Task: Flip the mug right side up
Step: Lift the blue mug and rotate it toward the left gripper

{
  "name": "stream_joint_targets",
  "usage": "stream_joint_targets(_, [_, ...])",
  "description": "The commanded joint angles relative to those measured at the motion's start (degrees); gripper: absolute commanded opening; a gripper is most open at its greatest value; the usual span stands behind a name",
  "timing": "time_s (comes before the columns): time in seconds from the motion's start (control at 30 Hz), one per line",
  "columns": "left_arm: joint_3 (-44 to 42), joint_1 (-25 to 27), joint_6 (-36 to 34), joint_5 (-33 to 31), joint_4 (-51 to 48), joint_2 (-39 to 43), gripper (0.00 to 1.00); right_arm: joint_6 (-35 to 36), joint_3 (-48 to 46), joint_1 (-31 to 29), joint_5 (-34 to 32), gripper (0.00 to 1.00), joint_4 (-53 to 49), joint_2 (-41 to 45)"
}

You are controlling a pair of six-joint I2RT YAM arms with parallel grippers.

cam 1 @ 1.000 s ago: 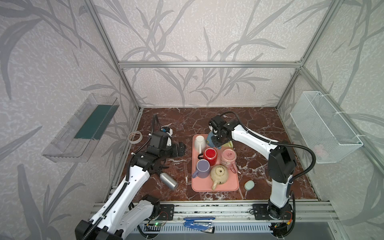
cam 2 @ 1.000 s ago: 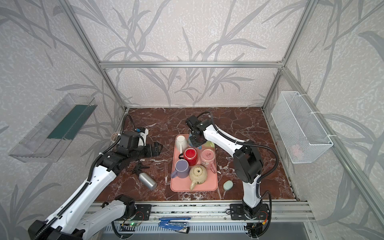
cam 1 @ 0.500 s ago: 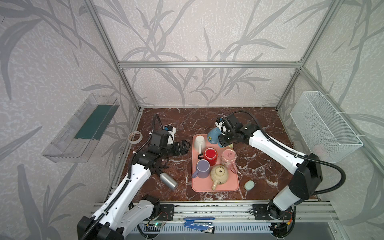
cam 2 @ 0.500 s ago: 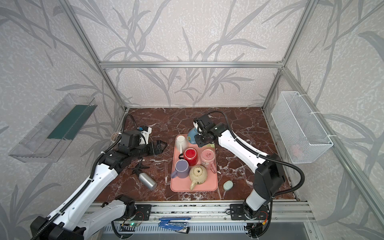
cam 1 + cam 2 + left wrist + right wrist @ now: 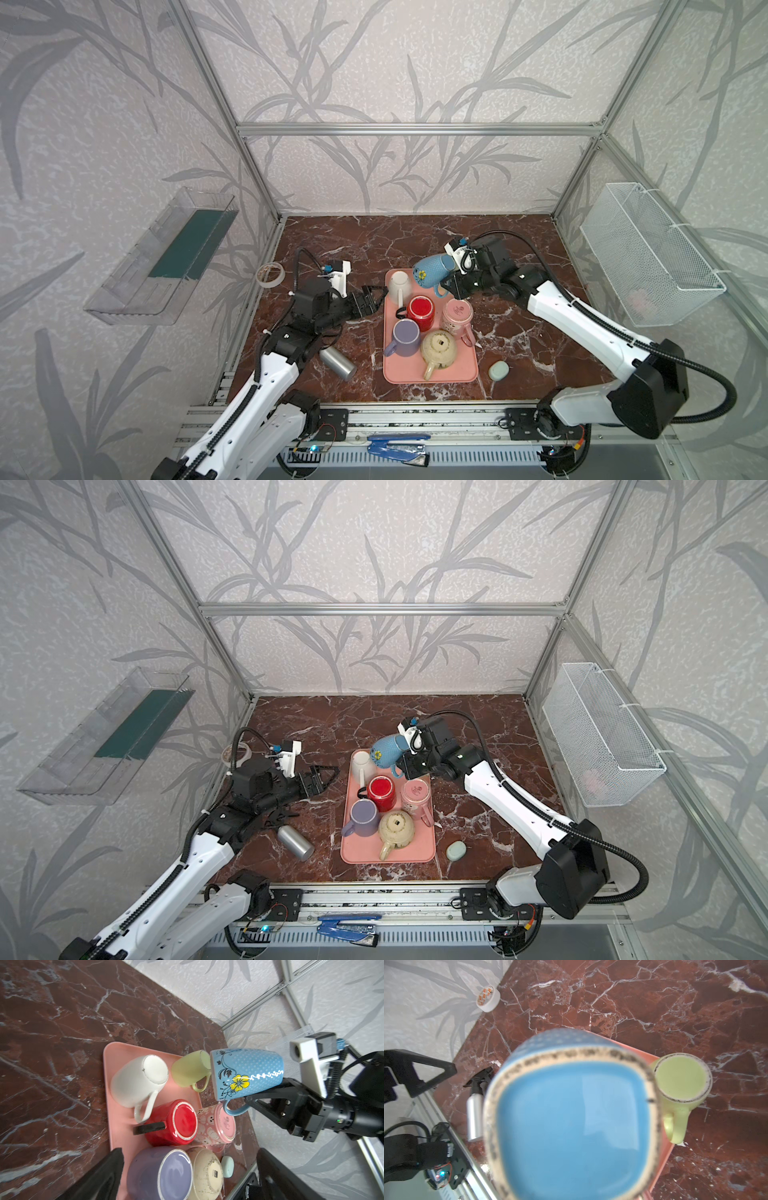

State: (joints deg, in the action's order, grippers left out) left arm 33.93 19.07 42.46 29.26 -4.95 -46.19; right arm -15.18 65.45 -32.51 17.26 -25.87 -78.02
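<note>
A blue dotted mug [image 5: 432, 270] [image 5: 388, 750] with a yellow flower hangs on its side above the far end of the pink tray [image 5: 457, 374]. Its mouth faces the left arm and its base fills the right wrist view [image 5: 571, 1115]. My right gripper [image 5: 449, 286] [image 5: 405, 766] is shut on the mug's handle, as the left wrist view shows [image 5: 250, 1099]. My left gripper [image 5: 376, 297] [image 5: 328, 775] stands open and empty at the tray's left edge, pointing at the mugs; its black fingers [image 5: 108, 1172] frame the left wrist view.
Upside down on the tray stand a white mug [image 5: 400, 282], red mug [image 5: 420, 307], pink mug [image 5: 456, 316], purple mug [image 5: 405, 337] and cream pot [image 5: 438, 353]. A green mug [image 5: 191, 1072] stands on the tray. Silver bottle [image 5: 338, 363], tape roll [image 5: 270, 274], mint pebble [image 5: 498, 370].
The right arm has lifted the blue mug off the tray, swung its elbow out to the right and tipped it onto its side. The left gripper has moved right to the tray's edge.
</note>
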Motion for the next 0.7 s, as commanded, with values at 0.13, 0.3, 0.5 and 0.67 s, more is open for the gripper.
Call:
stream_joint_targets(0.13, [-5.17,0.27,9.92,6.77,21.46,-2.84,0.91,-6.56,-5.54,3.05,12.98,0.0,17.86,6.33])
stream_joint_targets(0.3, [-5.46,0.42,12.96,8.14,29.84,-6.96,0.89,-10.76,-8.07,5.21,17.36,0.0,24.64,7.55])
stream_joint_targets(0.5, [-3.7,0.97,13.22,8.82,32.81,-10.09,0.89,-17.12,-9.88,8.14,22.44,0.0,33.85,7.19])
stream_joint_targets(0.67, [-2.05,1.74,15.13,9.88,36.91,-14.1,0.9,-20.71,-10.44,9.06,25.2,0.0,40.32,5.88])
